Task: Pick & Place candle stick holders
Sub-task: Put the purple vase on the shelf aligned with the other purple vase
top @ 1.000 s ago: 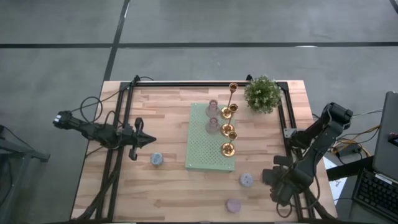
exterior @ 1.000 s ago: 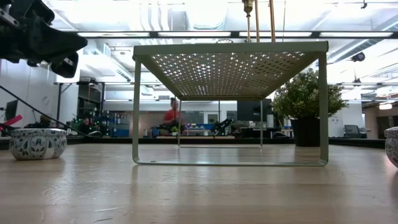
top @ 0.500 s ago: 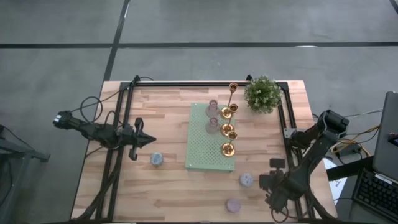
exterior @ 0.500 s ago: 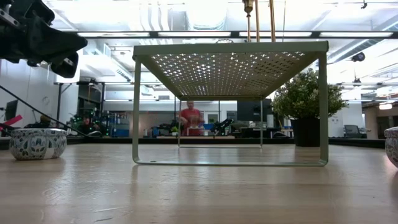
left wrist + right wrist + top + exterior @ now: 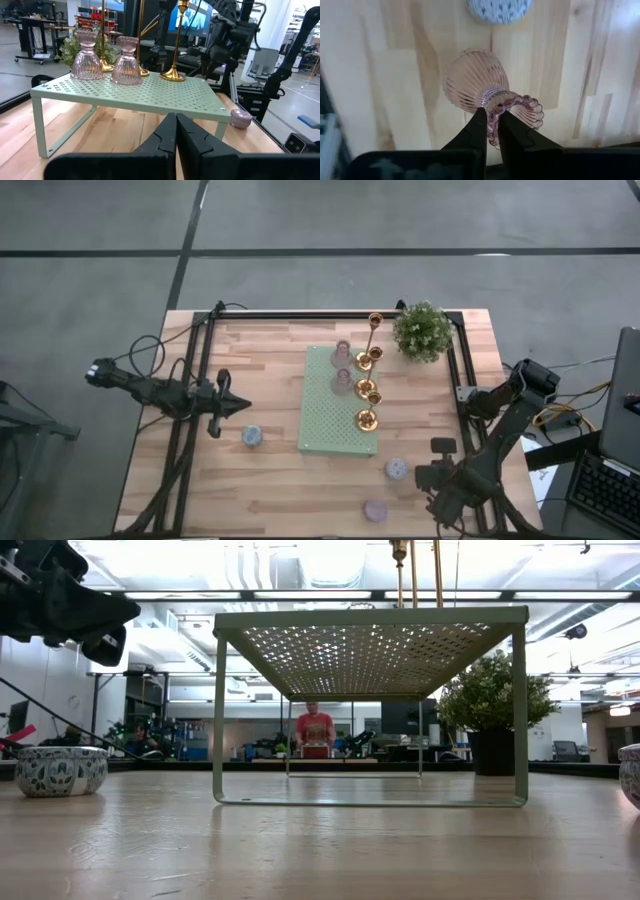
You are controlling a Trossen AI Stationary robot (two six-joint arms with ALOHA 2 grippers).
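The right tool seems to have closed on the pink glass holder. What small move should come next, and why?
Probably a short, straight lift. In the right wrist view the right tool pinches the ruffled rim of the pink glass holder, which stands on the table beside a blue patterned holder. Rising first avoids dragging it.

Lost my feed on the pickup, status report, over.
Right gripper shut on the pink glass holder's frilled rim, near table edge. Left gripper shut, empty, facing the green stand. Nothing blocking.
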